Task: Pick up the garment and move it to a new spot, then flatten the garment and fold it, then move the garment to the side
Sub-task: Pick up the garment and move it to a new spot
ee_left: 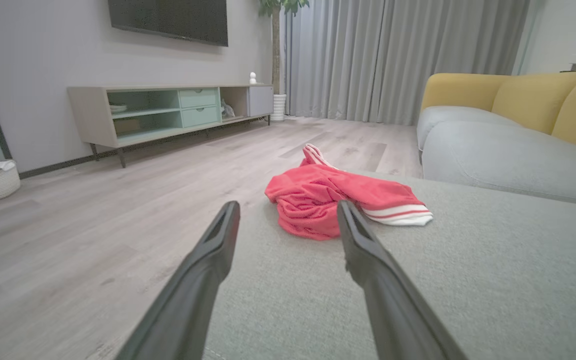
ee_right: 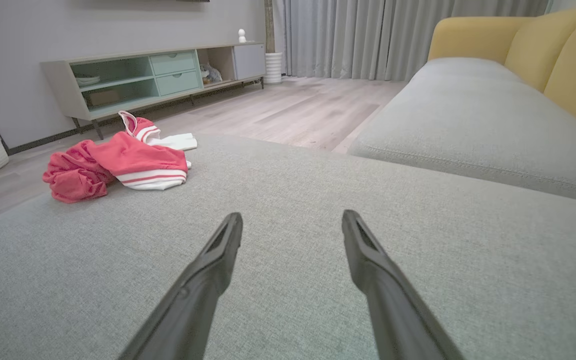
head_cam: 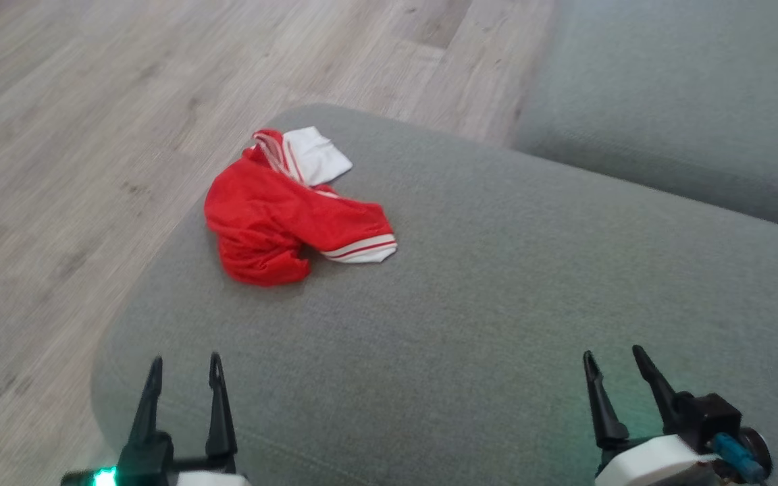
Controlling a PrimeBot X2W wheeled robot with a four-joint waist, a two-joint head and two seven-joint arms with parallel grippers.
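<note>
Soft, even light is falling across all three views. The curtains (ee_left: 393,55) are showing pale and evenly lit in the left wrist view. The garment (head_cam: 261,216) is casting only a thin, soft shadow on the grey cushion (head_cam: 497,283). The head view is running soft, the grain of the floor (head_cam: 58,135) smearing. A green lamp (head_cam: 104,477) is glowing at the base of the left gripper (head_cam: 186,359), and a green cast is tinting the cushion beside the right gripper (head_cam: 612,352). Both wrist views are bending lines at their edges, and the near fingers (ee_left: 203,280) are blurring.
</note>
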